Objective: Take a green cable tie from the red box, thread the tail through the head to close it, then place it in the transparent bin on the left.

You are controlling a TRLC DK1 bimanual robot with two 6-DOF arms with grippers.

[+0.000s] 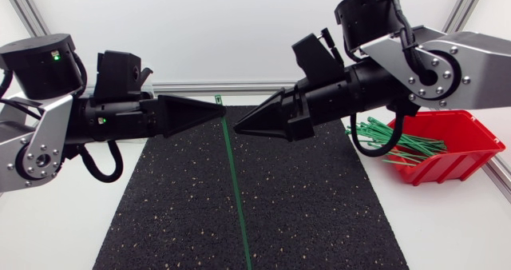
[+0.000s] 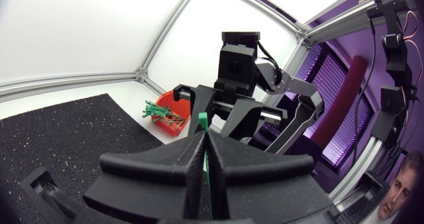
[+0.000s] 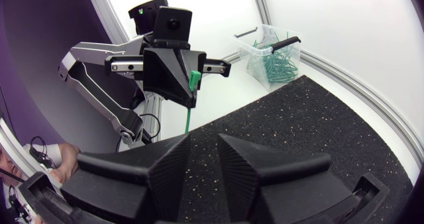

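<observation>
My left gripper (image 1: pixel 225 110) is shut on a green cable tie (image 1: pixel 236 192) just below its head (image 1: pixel 219 100). The long tail hangs down over the black mat (image 1: pixel 176 206). In the left wrist view the head (image 2: pixel 201 122) sticks up above the closed left gripper (image 2: pixel 204 136). My right gripper (image 1: pixel 237 129) points at the left one, tip close beside the strand. Its fingers (image 3: pixel 173 159) stand slightly apart, open, with nothing between them. The right wrist view shows the cable tie (image 3: pixel 190 111) hanging from the left gripper (image 3: pixel 187 85).
The red box (image 1: pixel 459 142) with several green ties (image 1: pixel 399 142) sits at the right, under my right arm. The transparent bin (image 3: pixel 271 52), holding green ties, stands beyond the mat's far left corner. An aluminium frame (image 1: pixel 192 86) borders the table.
</observation>
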